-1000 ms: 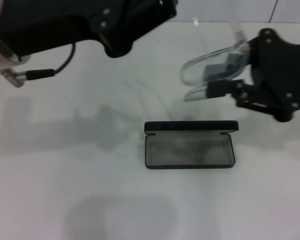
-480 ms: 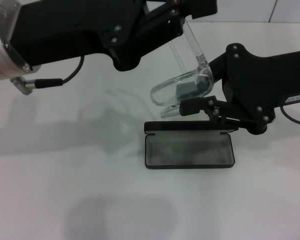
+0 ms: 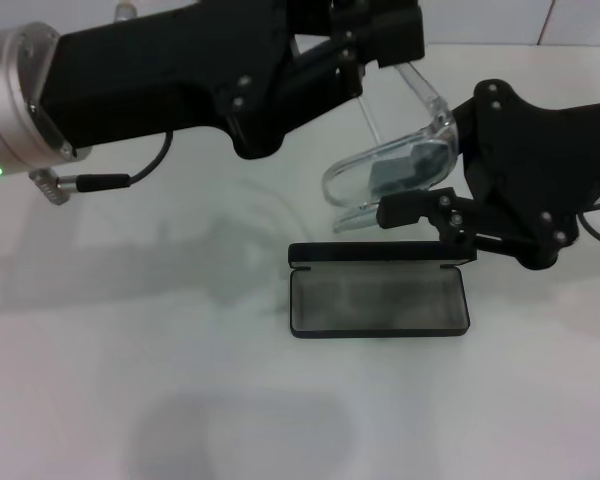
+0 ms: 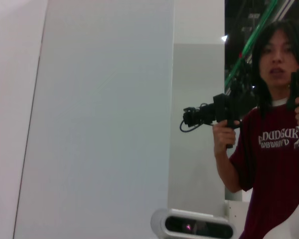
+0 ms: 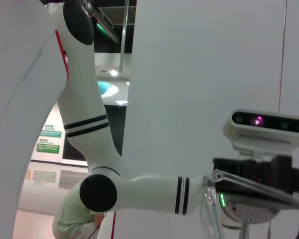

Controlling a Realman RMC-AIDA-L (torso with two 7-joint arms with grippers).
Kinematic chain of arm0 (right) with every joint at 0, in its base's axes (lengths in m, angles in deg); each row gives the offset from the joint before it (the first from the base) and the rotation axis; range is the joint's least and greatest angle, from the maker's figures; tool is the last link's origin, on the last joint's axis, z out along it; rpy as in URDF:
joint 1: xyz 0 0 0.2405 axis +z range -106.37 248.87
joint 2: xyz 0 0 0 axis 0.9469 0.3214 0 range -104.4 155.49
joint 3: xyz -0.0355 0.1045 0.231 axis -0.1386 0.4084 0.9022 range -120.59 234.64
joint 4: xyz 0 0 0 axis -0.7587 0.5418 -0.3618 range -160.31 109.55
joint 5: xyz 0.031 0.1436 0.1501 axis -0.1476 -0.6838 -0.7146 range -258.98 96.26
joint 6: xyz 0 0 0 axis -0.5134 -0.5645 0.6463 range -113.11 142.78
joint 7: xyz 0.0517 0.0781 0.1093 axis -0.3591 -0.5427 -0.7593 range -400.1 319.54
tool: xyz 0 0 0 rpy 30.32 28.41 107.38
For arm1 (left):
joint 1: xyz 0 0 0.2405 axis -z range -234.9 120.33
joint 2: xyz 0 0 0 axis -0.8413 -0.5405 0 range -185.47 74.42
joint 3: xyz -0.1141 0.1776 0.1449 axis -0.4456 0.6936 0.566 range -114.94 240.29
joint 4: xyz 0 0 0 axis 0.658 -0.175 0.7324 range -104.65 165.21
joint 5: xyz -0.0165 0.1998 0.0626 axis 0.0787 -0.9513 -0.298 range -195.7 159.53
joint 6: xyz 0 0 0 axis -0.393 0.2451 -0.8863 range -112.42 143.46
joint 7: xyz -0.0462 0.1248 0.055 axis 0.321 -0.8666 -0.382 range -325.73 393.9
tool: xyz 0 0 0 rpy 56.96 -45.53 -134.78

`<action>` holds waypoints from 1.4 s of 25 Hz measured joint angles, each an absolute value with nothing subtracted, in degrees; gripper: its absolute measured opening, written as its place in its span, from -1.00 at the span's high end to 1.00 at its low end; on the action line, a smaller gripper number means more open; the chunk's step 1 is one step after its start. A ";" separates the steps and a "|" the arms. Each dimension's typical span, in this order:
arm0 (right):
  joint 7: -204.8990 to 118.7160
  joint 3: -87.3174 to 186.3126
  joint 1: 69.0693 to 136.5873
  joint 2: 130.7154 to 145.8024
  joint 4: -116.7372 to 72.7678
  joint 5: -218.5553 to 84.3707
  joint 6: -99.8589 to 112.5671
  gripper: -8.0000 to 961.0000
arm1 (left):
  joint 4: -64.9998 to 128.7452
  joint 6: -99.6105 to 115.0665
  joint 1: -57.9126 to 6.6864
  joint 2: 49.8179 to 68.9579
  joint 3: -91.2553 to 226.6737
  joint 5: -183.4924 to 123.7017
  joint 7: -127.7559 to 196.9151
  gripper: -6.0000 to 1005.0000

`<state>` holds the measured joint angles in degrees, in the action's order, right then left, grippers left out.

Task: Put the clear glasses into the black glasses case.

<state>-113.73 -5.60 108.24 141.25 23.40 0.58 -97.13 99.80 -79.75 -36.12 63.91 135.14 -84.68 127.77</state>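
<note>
The clear glasses (image 3: 380, 172) hang in the air just behind the raised lid of the black glasses case (image 3: 378, 300), which lies open on the white table with its grey lining up. My right gripper (image 3: 408, 190) comes in from the right and is shut on the lens; a grey pad shows through the plastic. My left gripper (image 3: 380, 35) reaches in from the upper left and meets the tip of the upper temple arm. In the right wrist view a curved clear piece of the glasses (image 5: 208, 211) shows close up.
The white table (image 3: 180, 380) lies bare around the case. In the left wrist view a person (image 4: 274, 149) in a dark red shirt stands holding hand controllers. The right wrist view shows the robot's left wrist camera (image 5: 268, 127) and a white arm (image 5: 139, 191).
The left arm swung in from the left to the glasses' temple arm. The right gripper carried the glasses left toward the case, then both shifted slightly right.
</note>
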 joint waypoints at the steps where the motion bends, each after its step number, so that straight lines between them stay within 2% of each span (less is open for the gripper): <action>1: -113.72 -5.54 108.18 141.22 23.41 0.38 -97.20 0.74 | 99.82 -79.76 -36.11 63.91 135.16 -85.07 127.83 0.73; 26: -112.14 -5.53 108.11 141.02 23.32 0.72 -95.60 0.74 | 99.62 -81.78 -34.78 64.17 129.63 -88.17 126.45 0.73; 35: -107.94 -5.67 106.42 140.94 25.71 0.46 -97.32 0.74 | 89.64 -75.76 -34.75 64.17 117.80 -87.92 120.95 0.73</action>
